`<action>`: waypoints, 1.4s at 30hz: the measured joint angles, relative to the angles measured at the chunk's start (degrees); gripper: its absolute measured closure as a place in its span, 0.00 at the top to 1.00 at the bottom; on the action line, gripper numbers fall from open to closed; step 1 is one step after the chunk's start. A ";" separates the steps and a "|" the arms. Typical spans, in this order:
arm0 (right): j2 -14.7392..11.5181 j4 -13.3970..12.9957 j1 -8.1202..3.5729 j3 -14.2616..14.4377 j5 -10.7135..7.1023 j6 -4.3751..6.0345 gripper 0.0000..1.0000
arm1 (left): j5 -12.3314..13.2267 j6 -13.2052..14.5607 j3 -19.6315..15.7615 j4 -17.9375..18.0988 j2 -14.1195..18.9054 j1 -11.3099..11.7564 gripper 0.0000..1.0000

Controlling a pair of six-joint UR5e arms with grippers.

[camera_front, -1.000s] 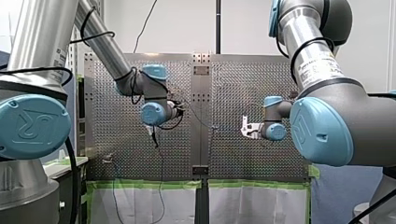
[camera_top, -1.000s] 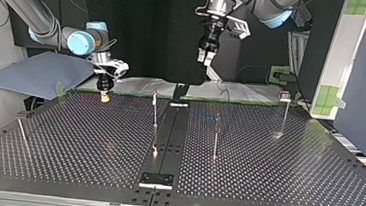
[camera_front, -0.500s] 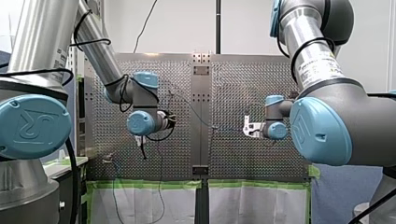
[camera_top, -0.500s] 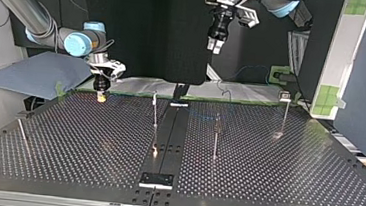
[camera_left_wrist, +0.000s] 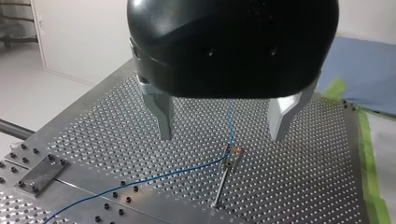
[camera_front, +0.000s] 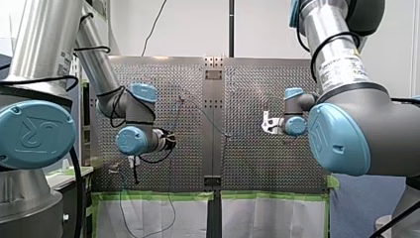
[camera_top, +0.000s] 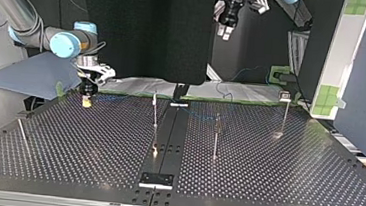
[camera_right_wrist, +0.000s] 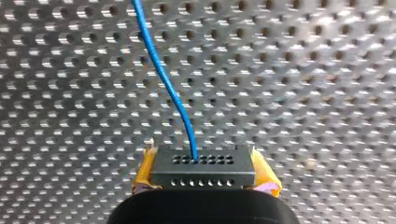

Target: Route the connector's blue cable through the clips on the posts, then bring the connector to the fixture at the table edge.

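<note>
In the right wrist view my right gripper is shut on the black connector, which sits between its yellow pads. The blue cable leaves the connector and runs ahead over the perforated table. The top view shows this gripper low over the far left of the table. My left gripper is open and empty, high above a post with a clip that the blue cable passes through. In the top view it hangs well above the table.
Thin posts stand on the table in the top view: one at the middle, one to its right, one at the far right and a leaning one at the left. A black plate lies at the near edge.
My left gripper has risen, toward the top view's right, away from the posts, still open. My right gripper has shifted toward the top view's left with the connector.
</note>
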 joint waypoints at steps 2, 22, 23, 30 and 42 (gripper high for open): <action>-1.24 0.38 -0.02 -0.01 0.03 0.15 0.00 | 0.15 -0.01 -0.79 0.74 0.00 0.03 1.00; -11.54 4.61 -1.72 -0.01 0.04 0.51 0.00 | 1.14 0.11 -0.20 5.72 -0.01 0.33 1.00; -12.22 4.60 -1.92 -0.01 0.07 0.51 0.00 | 1.16 0.11 -0.11 5.72 -0.01 0.33 1.00; -14.13 5.06 -3.50 -0.02 1.22 1.12 0.00 | 1.13 0.23 0.07 5.35 -0.01 0.46 1.00; -13.81 8.47 -6.43 -0.41 2.19 0.95 0.00 | 1.19 1.14 0.87 3.28 -0.01 0.74 1.00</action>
